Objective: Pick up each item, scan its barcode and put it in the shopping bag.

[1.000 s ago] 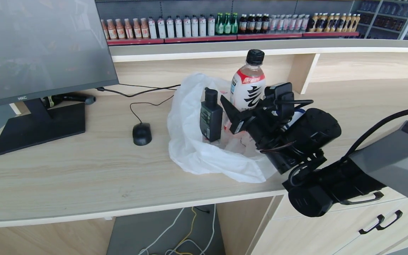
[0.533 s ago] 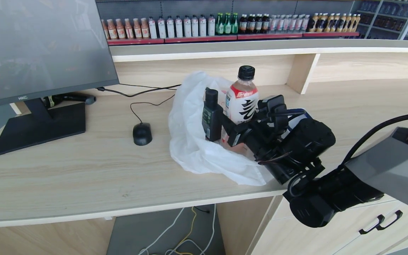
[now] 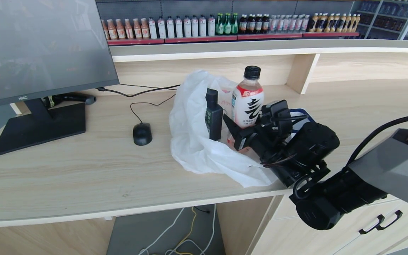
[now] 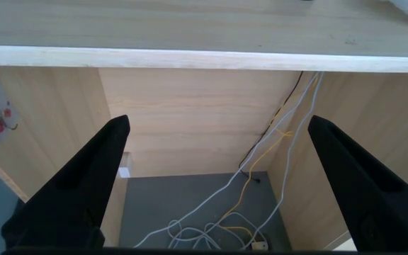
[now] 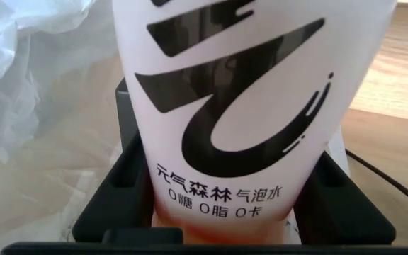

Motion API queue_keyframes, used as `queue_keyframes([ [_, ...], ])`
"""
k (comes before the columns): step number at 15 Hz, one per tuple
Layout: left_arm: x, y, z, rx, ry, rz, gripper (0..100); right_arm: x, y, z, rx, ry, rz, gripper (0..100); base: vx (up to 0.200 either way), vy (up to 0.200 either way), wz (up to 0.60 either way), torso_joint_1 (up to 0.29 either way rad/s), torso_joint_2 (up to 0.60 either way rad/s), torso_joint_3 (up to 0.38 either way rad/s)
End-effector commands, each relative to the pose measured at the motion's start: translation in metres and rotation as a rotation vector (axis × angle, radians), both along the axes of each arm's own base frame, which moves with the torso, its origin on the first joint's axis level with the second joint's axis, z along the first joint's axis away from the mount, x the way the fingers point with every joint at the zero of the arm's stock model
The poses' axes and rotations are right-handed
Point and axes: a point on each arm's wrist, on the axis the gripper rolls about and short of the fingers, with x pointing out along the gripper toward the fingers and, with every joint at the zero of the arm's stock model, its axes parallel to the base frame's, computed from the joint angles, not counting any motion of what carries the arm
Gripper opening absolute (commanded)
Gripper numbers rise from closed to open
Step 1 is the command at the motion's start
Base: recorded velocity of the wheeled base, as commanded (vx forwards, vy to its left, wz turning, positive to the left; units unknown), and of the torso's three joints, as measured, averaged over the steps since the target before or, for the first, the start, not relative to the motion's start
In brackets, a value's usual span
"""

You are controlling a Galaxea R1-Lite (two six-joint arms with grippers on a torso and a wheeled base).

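Shop shelving lined with bottles runs along the back wall. Ahead of it, the pale wood bench (image 3: 83, 170) carries a monitor (image 3: 41, 46), a mouse (image 3: 142, 134) and the white shopping bag (image 3: 197, 152), which is slumped open near the front edge.

The right jaws are clamped low on the drink bottle (image 3: 248, 102), gripping the base below the label. That low hold keeps it upright and leaves the cap and shoulder free above the plastic. The bottle sits in the bag's mouth just beside 1 dark flask (image 3: 213, 115) already standing inside. I can't tell whether its base touches the bottom of the bag. From the right wrist, the bottle (image 5: 246, 106) is squarely between the black fingers, with crumpled plastic to one side.

I judge this is the drop-off step for this item.

Room is tight on the flask side, so any sideways drift could tip it. The bag's loose wall could also snag the jaws on the way out. Straight up looks like the clean exit.

The left jaws are wide apart, parked higher than the bench's front lip over the cables (image 4: 261, 191). What looks like the handheld scanner (image 3: 73, 97) lies behind the monitor stand, well apart from the bag.
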Motion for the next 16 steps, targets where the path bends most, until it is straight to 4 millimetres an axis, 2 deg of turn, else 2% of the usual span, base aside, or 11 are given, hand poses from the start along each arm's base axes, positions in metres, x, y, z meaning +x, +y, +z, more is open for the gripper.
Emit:
queue_keyframes([
  [1, 0.0, 0.0, 0.0, 0.0, 0.0, 0.0, 100, -0.0005, 0.0, -0.0012, -0.003, 0.004, 0.001, 0, 0.0, 0.0, 0.0, 0.0, 0.0, 0.0],
  [16, 0.0, 0.0, 0.0, 0.0, 0.0, 0.0, 100, -0.0013, 0.0001, -0.008, -0.016, 0.025, 0.001, 0, 0.0, 0.0, 0.0, 0.0, 0.0, 0.0],
])
